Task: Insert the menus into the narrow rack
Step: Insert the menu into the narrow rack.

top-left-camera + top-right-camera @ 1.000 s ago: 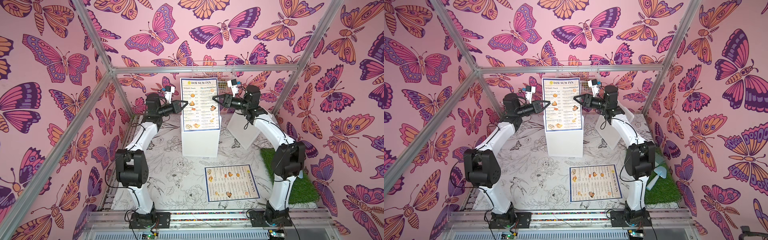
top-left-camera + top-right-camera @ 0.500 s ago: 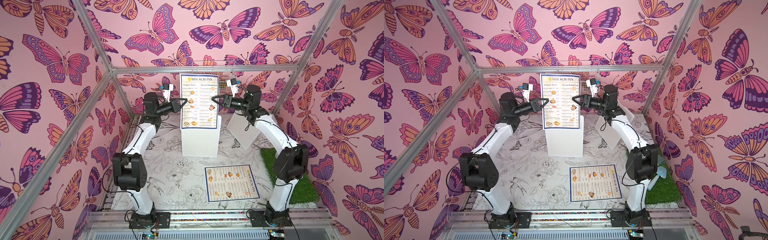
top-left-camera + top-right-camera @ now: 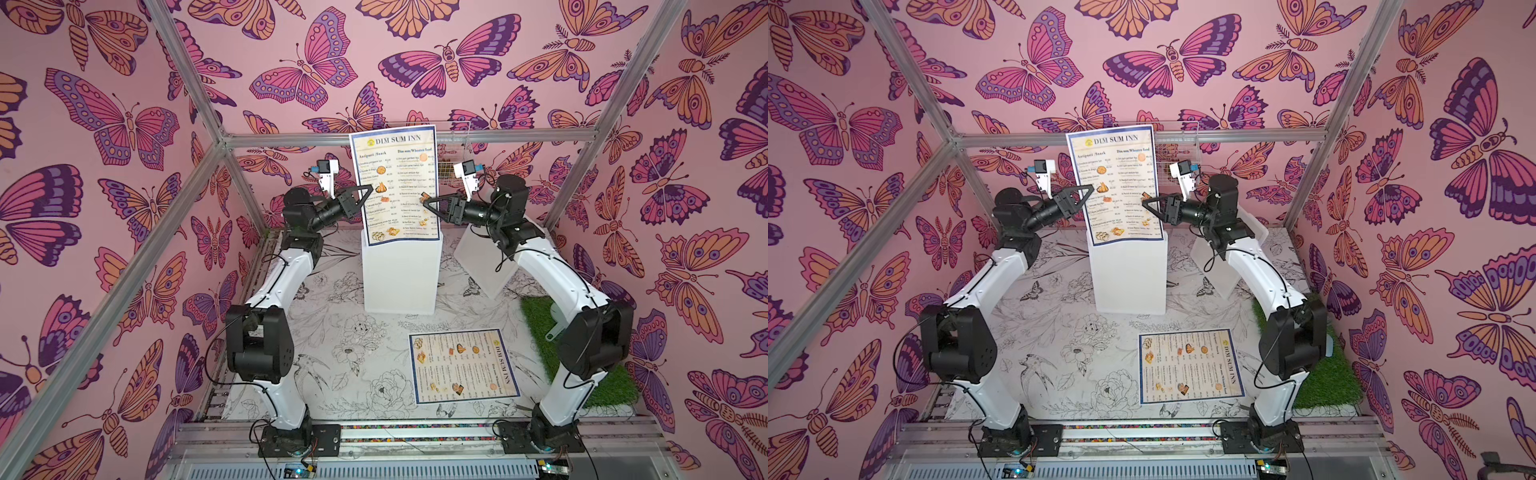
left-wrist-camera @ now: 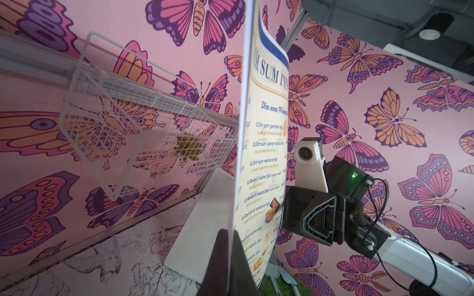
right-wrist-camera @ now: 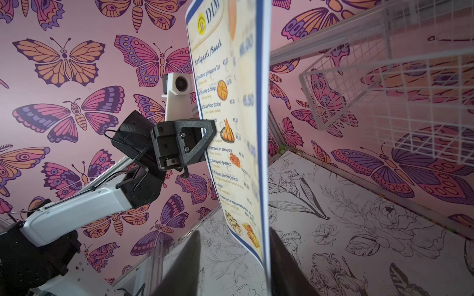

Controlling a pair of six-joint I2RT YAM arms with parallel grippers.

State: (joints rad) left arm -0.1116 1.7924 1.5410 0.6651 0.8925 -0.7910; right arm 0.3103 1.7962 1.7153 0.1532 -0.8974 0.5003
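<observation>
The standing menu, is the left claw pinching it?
Touching. In the left wrist view the left gripper is shut on the edge of the standing menu.

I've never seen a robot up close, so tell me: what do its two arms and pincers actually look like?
Both the left arm and right arm have smooth white shells between chunky black joints, with thin black cables looping outside. The left gripper and right gripper are black with hollow triangular fingers. A small white camera block tops each wrist.
</observation>
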